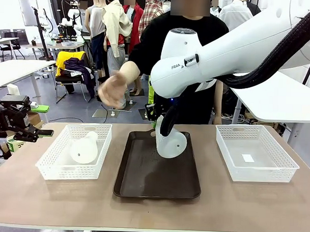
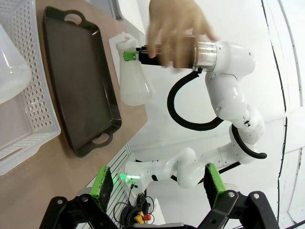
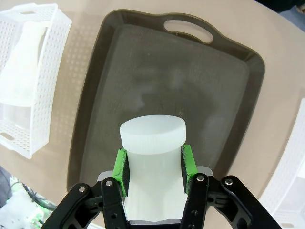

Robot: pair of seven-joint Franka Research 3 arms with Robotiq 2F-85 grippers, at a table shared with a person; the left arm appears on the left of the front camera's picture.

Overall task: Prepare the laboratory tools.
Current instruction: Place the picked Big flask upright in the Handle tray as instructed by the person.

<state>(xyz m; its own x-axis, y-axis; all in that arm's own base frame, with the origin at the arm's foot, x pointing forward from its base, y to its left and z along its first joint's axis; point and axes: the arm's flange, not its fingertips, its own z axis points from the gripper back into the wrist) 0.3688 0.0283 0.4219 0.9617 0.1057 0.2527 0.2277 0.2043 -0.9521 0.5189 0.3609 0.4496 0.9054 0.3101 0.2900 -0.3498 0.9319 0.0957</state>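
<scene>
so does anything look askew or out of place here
Two things sit askew. The conical flask in the left mesh basket lies on its side rather than upright. The other conical flask hangs tilted over the dark brown tray, clamped at the neck by the right gripper. Nothing looks spilled or broken.

Flask (image 1: 170, 142), second flask (image 1: 84, 150): frosted translucent white. Tray (image 1: 153, 178) dark brown. Left basket (image 1: 66, 173), right basket (image 1: 265, 176): white mesh. Worktop (image 1: 243, 210) tan. Pads (image 3: 120, 164) green.
</scene>
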